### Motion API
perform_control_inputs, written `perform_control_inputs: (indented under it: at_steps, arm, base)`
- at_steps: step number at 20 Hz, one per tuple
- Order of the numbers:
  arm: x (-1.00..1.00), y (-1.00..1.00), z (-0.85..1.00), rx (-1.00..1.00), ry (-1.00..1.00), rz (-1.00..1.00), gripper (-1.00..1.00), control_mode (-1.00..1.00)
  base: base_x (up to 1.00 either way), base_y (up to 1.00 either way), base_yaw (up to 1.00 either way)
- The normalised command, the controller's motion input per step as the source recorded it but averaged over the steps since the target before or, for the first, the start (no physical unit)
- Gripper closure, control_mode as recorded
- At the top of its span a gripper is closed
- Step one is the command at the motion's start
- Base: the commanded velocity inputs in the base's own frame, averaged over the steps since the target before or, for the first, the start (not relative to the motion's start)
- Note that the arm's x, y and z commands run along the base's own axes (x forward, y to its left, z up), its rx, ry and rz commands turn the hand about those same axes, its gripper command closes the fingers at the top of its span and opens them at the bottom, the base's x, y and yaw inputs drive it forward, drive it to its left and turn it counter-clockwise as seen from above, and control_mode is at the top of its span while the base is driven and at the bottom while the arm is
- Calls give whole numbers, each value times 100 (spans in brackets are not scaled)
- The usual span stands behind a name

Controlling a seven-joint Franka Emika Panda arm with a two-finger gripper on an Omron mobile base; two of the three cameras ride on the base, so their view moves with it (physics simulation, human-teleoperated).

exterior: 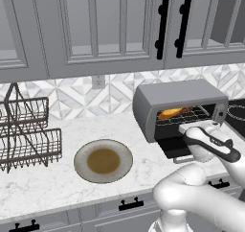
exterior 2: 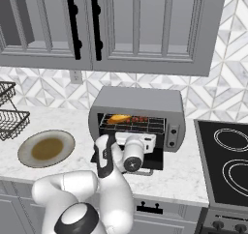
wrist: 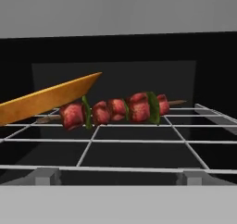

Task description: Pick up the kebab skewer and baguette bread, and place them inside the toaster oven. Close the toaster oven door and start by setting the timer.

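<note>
- Kebab skewer [wrist: 115,109] and baguette bread [wrist: 46,100] are seen lying crosswise on the toaster oven [exterior 2: 138,105] rack, straight ahead.
- Toaster oven door [exterior 2: 127,161] is found dropped open below the gripper [exterior 2: 145,142]; whether the jaws are released cannot be told.

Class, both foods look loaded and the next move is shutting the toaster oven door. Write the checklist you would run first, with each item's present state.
1. Kebab skewer lies on the wire rack inside the toaster oven: ok.
2. Baguette bread is inside, left of the skewer: ok.
3. Toaster oven door is closed: not ok, it hangs open.
4. Gripper is empty and open: cannot tell.
5. Plate is emptied: ok.
6. Timer knob is set: cannot tell.
</note>
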Motion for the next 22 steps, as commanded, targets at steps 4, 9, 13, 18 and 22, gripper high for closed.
perform_control_inputs:
  at_steps: [4, 9, 13, 18, 22]
  arm:
    - [7, 12, 1, 0, 0, 0, -100, -100]
    - [25, 19, 0, 0, 0, 0, -100, -100]
    - [35, 22, 0, 0, 0, 0, -100, -100]
    - [17, 16, 0, 0, 0, 0, -100, -100]
    - [-34, 2, 0, 0, 0, 0, -100, -100]
  base:
    - [0, 0, 0]
    - [0, 0, 0]
    - [0, 0, 0]
    - [0, 0, 0]
    - [0, 0, 0]
